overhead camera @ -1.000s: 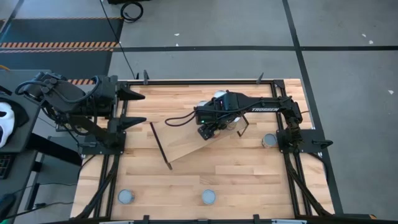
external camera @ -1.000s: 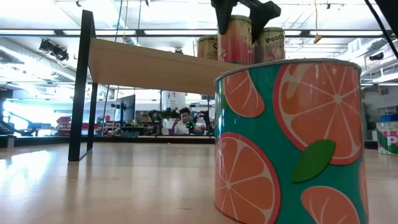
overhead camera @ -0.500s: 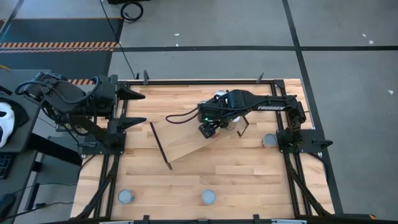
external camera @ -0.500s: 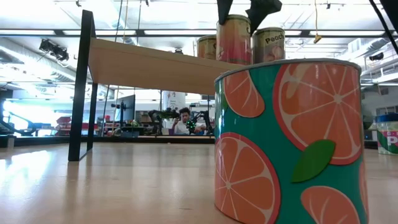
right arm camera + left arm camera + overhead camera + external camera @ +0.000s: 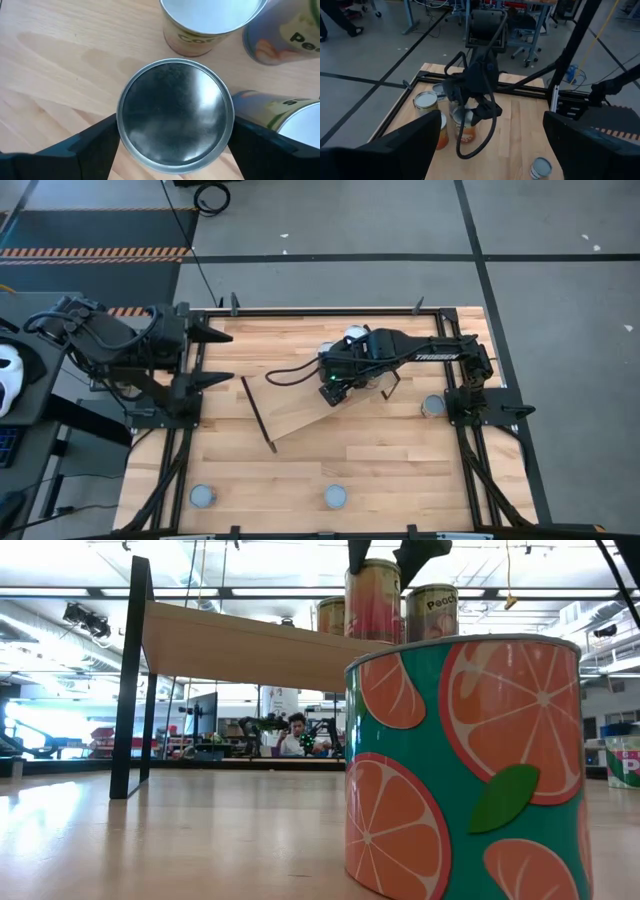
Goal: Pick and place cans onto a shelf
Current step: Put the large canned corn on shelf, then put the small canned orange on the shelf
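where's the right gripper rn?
The right gripper is over the shelf near mid-table in the high view, open fingers either side of a can standing on it beside three others.

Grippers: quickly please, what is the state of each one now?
Left gripper: open, empty, at the table's left edge.
Right gripper: open, straddling the top of a can on the shelf.
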You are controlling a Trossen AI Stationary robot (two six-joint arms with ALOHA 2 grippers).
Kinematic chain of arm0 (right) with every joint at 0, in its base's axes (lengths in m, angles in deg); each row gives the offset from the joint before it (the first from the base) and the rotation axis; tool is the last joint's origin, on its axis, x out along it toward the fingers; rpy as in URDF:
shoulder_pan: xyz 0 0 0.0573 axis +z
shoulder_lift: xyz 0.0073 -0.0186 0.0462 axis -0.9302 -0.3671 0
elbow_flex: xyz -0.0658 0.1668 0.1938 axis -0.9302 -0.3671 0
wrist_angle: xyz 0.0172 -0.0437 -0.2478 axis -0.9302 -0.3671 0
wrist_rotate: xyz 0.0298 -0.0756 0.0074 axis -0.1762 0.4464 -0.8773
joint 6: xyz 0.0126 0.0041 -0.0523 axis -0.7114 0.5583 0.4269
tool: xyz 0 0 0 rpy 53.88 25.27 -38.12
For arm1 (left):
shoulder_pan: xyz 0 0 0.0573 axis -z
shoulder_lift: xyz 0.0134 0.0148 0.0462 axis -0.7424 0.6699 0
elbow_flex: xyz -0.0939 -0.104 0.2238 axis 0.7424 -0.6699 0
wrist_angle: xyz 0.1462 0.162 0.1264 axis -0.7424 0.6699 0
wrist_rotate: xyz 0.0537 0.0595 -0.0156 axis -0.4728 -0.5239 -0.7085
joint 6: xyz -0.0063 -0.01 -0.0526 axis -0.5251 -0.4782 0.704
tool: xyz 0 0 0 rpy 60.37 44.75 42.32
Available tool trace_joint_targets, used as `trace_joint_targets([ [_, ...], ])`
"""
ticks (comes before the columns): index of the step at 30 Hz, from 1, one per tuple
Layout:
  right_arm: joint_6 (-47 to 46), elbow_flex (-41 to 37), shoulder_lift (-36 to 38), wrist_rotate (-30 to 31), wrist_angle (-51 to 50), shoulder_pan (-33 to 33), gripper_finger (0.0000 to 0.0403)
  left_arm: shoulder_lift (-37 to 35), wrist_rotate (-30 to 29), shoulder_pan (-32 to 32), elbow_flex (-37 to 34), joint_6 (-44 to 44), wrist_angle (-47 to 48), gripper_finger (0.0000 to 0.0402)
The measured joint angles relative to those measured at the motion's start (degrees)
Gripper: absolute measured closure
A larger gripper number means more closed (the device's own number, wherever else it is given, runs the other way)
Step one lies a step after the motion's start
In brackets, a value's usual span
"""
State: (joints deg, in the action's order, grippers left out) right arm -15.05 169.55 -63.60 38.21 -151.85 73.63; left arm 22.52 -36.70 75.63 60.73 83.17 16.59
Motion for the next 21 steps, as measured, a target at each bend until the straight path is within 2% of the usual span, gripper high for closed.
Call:
trace_joint_targets([
  [11,0.9,0.0,0.2,-0.2,0.0,-0.2,0.0048,0.0,0.0,1.6,0.0,-0.2,0.0,0.0045],
  [14,1.2,0.0,1.9,0.4,0.4,-0.7,0.0048,0.0,0.0,1.6,0.0,-3.1,0.0,0.0045],
  [18,1.8,0.0,5.1,4.8,0.6,-1.0,0.0048,0.1,0.0,1.6,0.0,-7.1,0.0,0.0045],
  [21,3.1,0.0,7.8,10.7,2.3,1.3,0.0048,0.3,0.1,1.6,-0.3,-7.9,-0.1,0.0045],
])
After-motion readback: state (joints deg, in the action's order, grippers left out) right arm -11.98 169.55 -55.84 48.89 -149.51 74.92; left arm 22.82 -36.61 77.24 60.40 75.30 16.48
